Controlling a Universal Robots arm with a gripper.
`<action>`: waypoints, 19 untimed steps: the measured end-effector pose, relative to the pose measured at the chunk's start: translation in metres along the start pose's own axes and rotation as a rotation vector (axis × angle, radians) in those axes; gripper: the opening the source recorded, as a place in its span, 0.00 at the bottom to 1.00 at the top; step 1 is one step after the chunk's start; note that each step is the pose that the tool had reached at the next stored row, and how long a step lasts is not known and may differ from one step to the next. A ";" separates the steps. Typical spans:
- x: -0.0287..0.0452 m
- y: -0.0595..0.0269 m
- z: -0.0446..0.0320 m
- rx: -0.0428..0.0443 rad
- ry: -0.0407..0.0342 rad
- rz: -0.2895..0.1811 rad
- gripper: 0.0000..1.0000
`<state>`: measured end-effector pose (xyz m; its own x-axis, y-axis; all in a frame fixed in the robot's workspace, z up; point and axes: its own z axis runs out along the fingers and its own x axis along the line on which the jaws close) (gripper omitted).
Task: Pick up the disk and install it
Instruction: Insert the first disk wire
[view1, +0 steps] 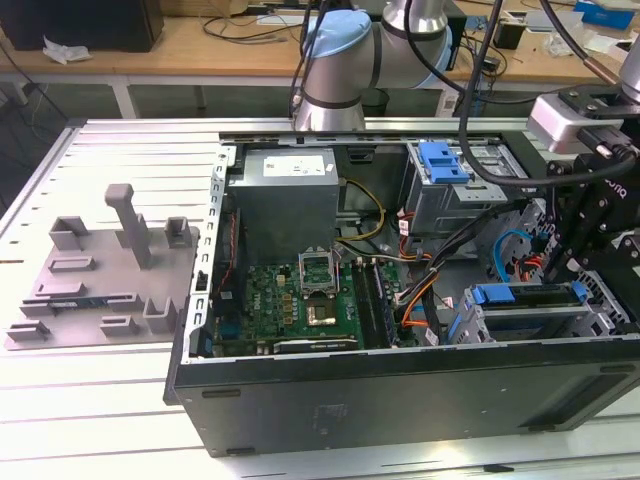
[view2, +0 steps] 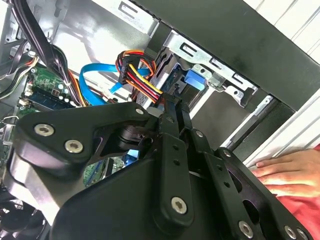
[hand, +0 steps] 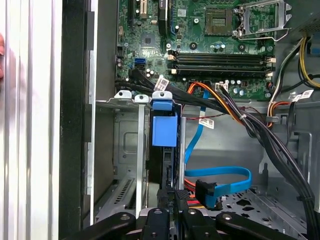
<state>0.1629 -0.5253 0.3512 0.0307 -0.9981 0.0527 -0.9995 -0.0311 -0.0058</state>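
The disk (view1: 530, 296) stands on edge in the drive cage at the case's front corner on the exterior view's right, its blue carrier tab (hand: 164, 131) at the far end. My gripper (hand: 174, 196) is at the disk's near end, fingers (view2: 163, 117) drawn close together with only a thin gap. The fingertips reach the end of the disk (view2: 169, 70); I cannot tell whether they pinch any part of it. In the exterior view the gripper (view1: 588, 250) hangs just above the cage's end.
The open computer case (view1: 400, 385) holds the motherboard (hand: 210, 45), orange and blue cables (hand: 220, 177) beside the cage, and a second blue bracket (view1: 443, 160) at the back. A grey fixture (view1: 105, 270) lies on the exterior view's left. A person's hand (view2: 285, 172) rests outside the case.
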 end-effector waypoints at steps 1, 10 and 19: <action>0.0000 0.0000 0.0006 0.0000 -0.0001 0.000 0.17; 0.0000 0.0000 0.0044 0.0000 0.0000 0.000 0.17; 0.0002 -0.0001 0.0065 0.0000 -0.0001 0.000 0.17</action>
<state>0.1630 -0.5258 0.3447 0.0307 -0.9981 0.0526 -0.9995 -0.0311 -0.0058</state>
